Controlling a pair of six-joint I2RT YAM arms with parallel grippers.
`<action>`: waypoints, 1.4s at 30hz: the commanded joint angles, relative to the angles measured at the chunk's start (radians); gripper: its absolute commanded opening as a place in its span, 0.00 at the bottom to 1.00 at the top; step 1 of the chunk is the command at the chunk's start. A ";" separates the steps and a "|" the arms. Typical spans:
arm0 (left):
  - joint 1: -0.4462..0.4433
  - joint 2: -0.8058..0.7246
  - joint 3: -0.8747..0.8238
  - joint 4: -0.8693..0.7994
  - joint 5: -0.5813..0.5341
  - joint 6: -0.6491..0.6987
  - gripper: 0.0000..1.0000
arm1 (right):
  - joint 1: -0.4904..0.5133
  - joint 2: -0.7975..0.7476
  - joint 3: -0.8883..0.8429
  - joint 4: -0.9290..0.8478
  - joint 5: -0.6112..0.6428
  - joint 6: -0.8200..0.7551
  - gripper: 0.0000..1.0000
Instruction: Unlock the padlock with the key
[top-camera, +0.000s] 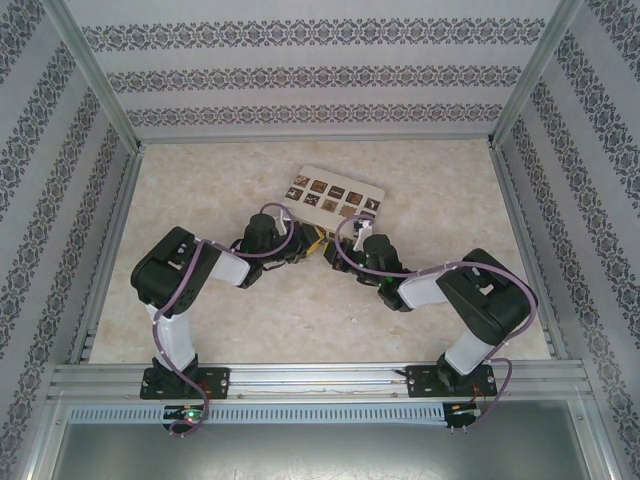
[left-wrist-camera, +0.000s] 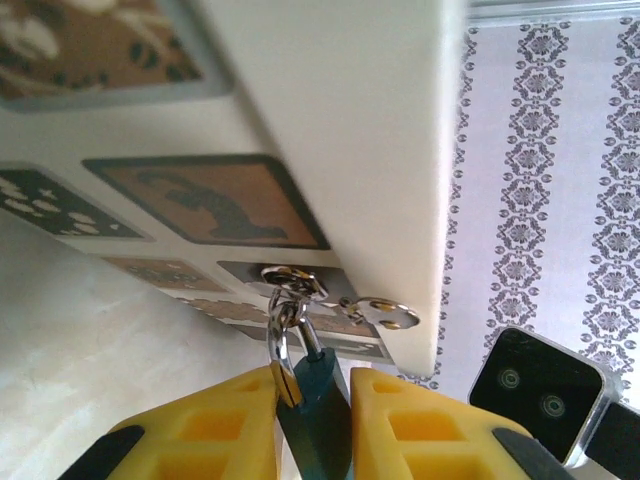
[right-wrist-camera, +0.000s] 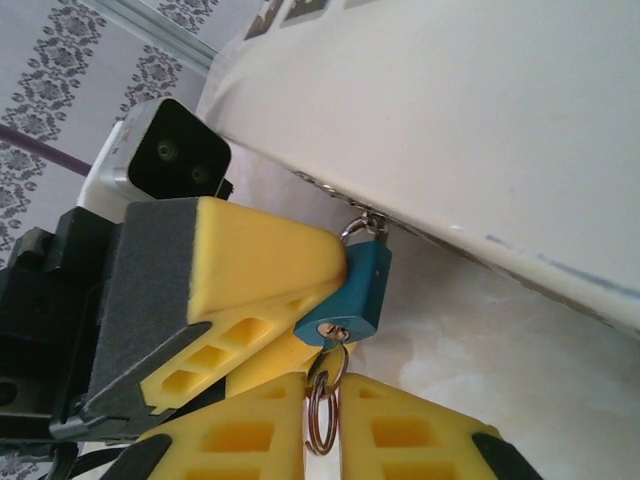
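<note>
Worktop (top-camera: 300, 320): marbled.
Box (top-camera: 335, 193): cream, looming over hanging padlock (right-wrist-camera: 355, 285).
Left tool (left-wrist-camera: 312, 400): part open around padlock.
Right tool (right-wrist-camera: 322, 395): astride key ring (right-wrist-camera: 309, 415); I can't tell grip.

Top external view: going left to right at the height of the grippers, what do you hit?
In order: left arm's elbow → left gripper → right gripper → right arm's elbow. The cream box is left out, since it lies behind both grippers.
</note>
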 joint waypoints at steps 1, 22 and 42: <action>-0.008 -0.044 0.010 -0.029 -0.017 0.024 0.22 | 0.005 -0.069 -0.034 0.015 0.050 -0.054 0.18; -0.043 -0.182 0.069 -0.272 -0.027 0.040 0.21 | 0.101 -0.673 -0.034 -0.610 0.236 -1.098 0.55; -0.074 -0.102 0.085 -0.193 -0.035 -0.022 0.20 | 0.128 -0.620 0.010 -0.804 0.257 -1.516 0.90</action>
